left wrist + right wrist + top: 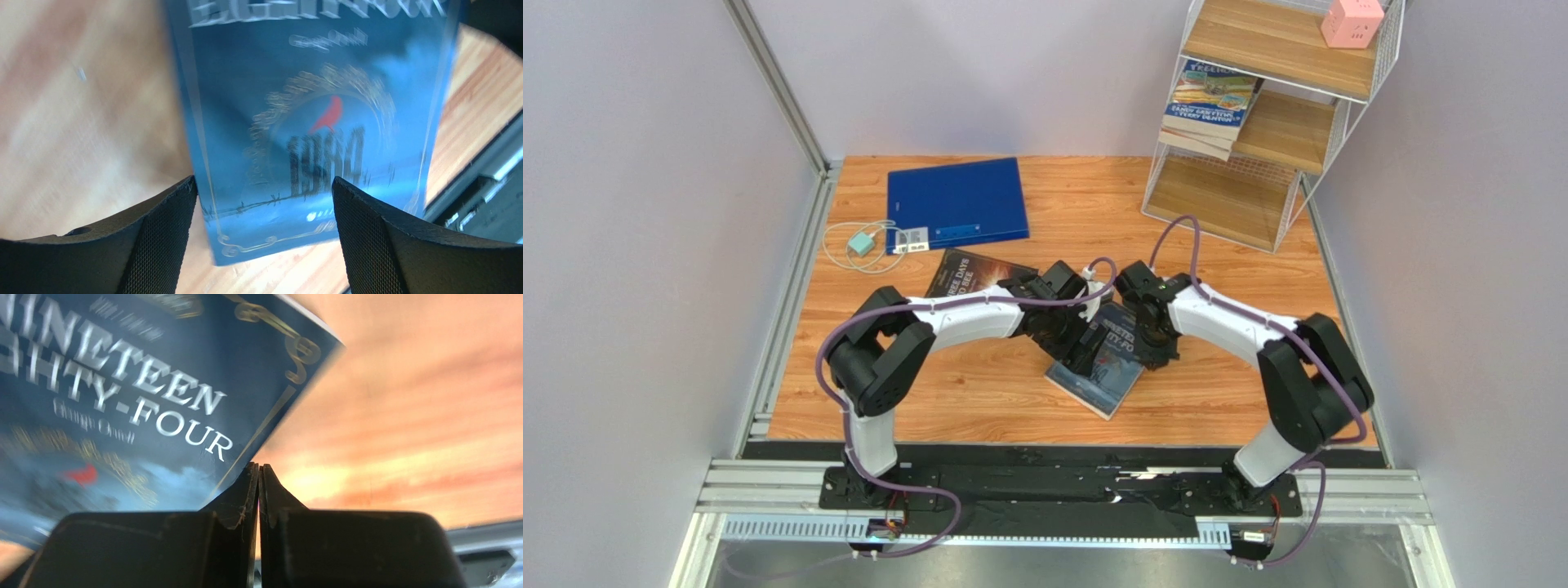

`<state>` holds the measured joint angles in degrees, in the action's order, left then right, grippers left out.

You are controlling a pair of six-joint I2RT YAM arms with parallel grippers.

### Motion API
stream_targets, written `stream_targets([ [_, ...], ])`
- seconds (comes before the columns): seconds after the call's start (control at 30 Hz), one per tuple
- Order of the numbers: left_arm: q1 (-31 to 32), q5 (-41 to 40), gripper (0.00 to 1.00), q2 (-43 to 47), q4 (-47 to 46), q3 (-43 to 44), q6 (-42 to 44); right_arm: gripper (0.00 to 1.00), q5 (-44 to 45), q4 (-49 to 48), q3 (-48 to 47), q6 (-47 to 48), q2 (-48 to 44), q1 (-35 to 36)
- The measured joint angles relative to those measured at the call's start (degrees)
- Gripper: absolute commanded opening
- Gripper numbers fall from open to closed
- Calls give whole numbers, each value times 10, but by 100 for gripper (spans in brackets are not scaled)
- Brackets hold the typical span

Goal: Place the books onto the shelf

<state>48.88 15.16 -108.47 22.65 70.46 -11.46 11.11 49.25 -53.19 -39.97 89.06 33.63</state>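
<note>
Found the navy book (pixel 1100 365) lying on the table (pixel 1210 404) between the two wrists, well apart from the shelf (pixel 1216 196). Found the left pincer (pixel 264 184) released, fingers (pixel 161 242) standing wide near the book's lower end, one at its left edge and the other over the cover. Found the right pincer (pixel 258 471) clenched, tips pressed together at the book's long edge. Could not tell whether touching the cover or nipping anything.

Judged the step in hand as taking up this book for the shelf. Called for raising the long edge with the clenched tips. Called for closing the left fingers only once level with the book's thickness. Called for a square, central grip, against bowing or slipping of so thin a paperback. Called for keeping the two wrists from fouling each other, being set very near.

Saw on the shelf's middle board a stack of books (pixel 1208 108) lying flat; could not count them. Saw a pink cube (pixel 1351 22) on the top board. Noted a dark book (pixel 971 272) on the table behind the left arm, not yet shelved, and a blue binder (pixel 956 202) beyond.
</note>
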Motion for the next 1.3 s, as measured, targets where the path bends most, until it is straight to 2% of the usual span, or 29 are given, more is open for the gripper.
stream_targets([
  [0.3, 10, 10, 86, 64, -23, -86, -49, 6, 12, -46, -160, 50, 127, -12],
  [0.47, 21, -12, 86, 82, -14, -101, -70, 8, -7, -70, -157, 56, 123, -17],
  [0.6, 21, -51, 83, 118, 9, -123, -96, 10, -52, -86, -105, 62, 75, -35],
  [0.63, 21, -64, 77, 132, 18, -129, -104, 13, -62, -88, -91, 66, 57, -43],
  [0.67, 21, -70, 69, 139, 21, -131, -108, 21, -71, -90, -82, 69, 42, -50],
  [0.7, 20, -80, 56, 148, 25, -134, -115, 24, -83, -93, -73, 73, 26, -58],
  [0.73, 19, -87, 12, 155, 27, -137, -122, 33, -90, -95, -68, 75, 14, -64],
  [0.77, 17, -94, 0, 160, 28, -141, -128, 37, -96, -98, -63, 82, 3, -70],
  [0.8, 16, -101, 0, 163, 29, -144, -138, 40, -100, -101, -59, 87, -9, -75],
  [0.83, 14, -107, 0, 163, 30, -148, -138, 48, -105, -107, -55, 95, -20, -79],
  [0.93, 11, -119, 0, 155, 34, -152, -150, 57, -125, -131, -35, 106, -44, -85],
  [1.13, 5, -125, 0, 99, 40, -126, -174, 66, -195, -193, 20, 116, -57, -91],
  [1.3, 0, -127, 0, 58, 38, -80, -187, 66, -241, -238, 41, 117, -26, -91],
])
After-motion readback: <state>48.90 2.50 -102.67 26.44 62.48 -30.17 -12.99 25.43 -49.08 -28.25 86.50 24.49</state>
